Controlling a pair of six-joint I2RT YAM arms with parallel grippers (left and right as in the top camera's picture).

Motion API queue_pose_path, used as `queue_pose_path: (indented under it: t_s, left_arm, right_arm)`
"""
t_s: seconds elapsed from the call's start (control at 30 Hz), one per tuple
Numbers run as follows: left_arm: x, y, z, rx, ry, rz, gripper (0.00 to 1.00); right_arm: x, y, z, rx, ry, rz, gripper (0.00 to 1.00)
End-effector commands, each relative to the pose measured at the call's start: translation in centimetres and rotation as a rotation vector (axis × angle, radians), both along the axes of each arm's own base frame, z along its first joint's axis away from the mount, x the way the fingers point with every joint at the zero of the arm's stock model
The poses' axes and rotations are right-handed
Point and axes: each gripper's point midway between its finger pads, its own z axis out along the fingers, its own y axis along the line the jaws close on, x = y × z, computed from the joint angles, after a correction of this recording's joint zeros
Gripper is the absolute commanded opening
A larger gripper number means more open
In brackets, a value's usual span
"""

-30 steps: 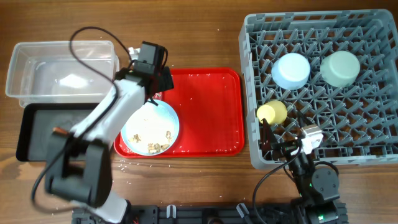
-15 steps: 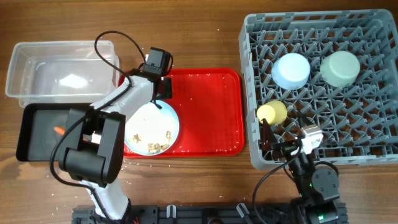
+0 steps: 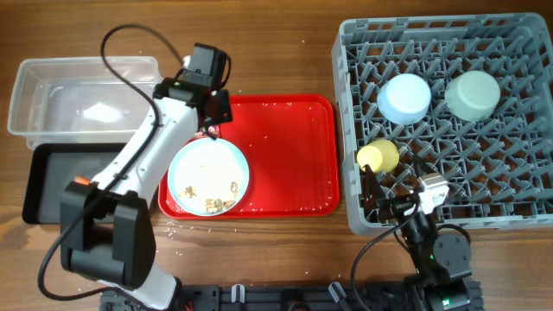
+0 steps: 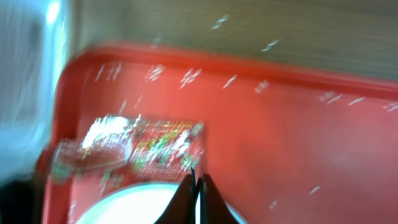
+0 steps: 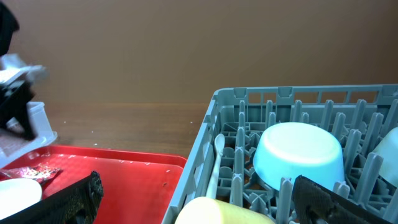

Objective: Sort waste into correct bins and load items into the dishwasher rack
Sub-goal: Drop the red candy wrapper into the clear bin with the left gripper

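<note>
My left gripper (image 3: 212, 121) (image 4: 198, 177) hangs over the back left corner of the red tray (image 3: 285, 155). Its jaws are shut, with the tips on the near corner of the red shiny snack wrapper (image 4: 149, 146). Just in front lies the pale-blue plate (image 3: 208, 177) (image 4: 137, 208) with beige crumbs (image 3: 218, 203). A carrot (image 3: 80, 181) lies in the black tray (image 3: 47, 203), and the clear tub (image 3: 26, 86) is empty. The blue bowl (image 3: 404, 98), green bowl (image 3: 473, 94) and yellow cup (image 3: 378, 157) sit in the grey rack (image 3: 343, 104). My right gripper (image 3: 387, 197) (image 5: 199, 205) is open at the rack's front left corner, in front of the cup.
The clear tub and black tray stand one behind the other left of the red tray. The rack wall (image 5: 205, 143) rises close to the red tray's right edge. Small specks are scattered on the wood by the tray's front left corner (image 3: 173, 226).
The left jaws have stayed shut. The left arm swung over the tray's back left corner and shifted slightly left. The right arm has not moved.
</note>
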Motion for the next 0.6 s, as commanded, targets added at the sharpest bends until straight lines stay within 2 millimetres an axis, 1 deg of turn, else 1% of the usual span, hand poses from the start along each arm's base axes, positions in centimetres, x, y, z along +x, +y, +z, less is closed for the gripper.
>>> queue_pose_path:
  t_s: [0.0, 0.03, 0.07, 0.13, 0.2, 0.23, 0.37, 0.43, 0.5, 0.53, 0.57]
  left_arm:
    - [-3.5, 4.4, -1.3, -0.046, 0.123, 0.462, 0.47]
    - [-4.0, 5.0, -1.6, -0.049, 0.138, 0.519, 0.56]
    - [-4.5, 5.7, -1.9, -0.051, 0.151, 0.572, 0.62]
    - [-5.1, 7.1, -2.7, -0.057, 0.163, 0.665, 0.66]
    - [-4.8, 8.5, -3.8, -0.075, 0.134, 0.711, 0.64]
    - [-4.4, 8.8, -4.3, -0.085, 0.114, 0.720, 0.63]
    - [-4.3, 9.0, -5.8, -0.102, 0.091, 0.721, 0.62]
    - [-3.7, 9.4, -5.9, -0.090, 0.056, 0.724, 0.62]
    - [-2.5, 9.9, -5.6, -0.083, -0.005, 0.729, 0.56]
    - [-2.0, 9.8, -5.4, -0.093, -0.025, 0.728, 0.51]
    - [-1.8, 9.8, -5.4, -0.095, -0.032, 0.727, 0.42]
  right_arm:
    - [-0.1, 0.1, 0.2, 0.013, -0.010, 0.009, 1.00]
    - [-0.1, 0.1, 0.2, 0.012, -0.010, 0.009, 1.00]
    - [-0.1, 0.1, 0.2, 0.012, -0.010, 0.009, 1.00]
    - [-0.1, 0.1, 0.2, 0.012, -0.010, 0.009, 1.00]
    - [-0.1, 0.1, 0.2, 0.012, -0.010, 0.009, 1.00]
    - [-0.1, 0.1, 0.2, 0.012, -0.010, 0.009, 1.00]
    - [-0.1, 0.1, 0.2, 0.012, -0.010, 0.009, 1.00]
    - [-0.1, 0.1, 0.2, 0.012, -0.010, 0.009, 1.00]
    - [-0.1, 0.1, 0.2, 0.013, -0.010, 0.009, 1.00]
    - [-0.1, 0.1, 0.2, 0.012, -0.010, 0.009, 1.00]
    - [-0.1, 0.1, 0.2, 0.012, -0.010, 0.009, 1.00]
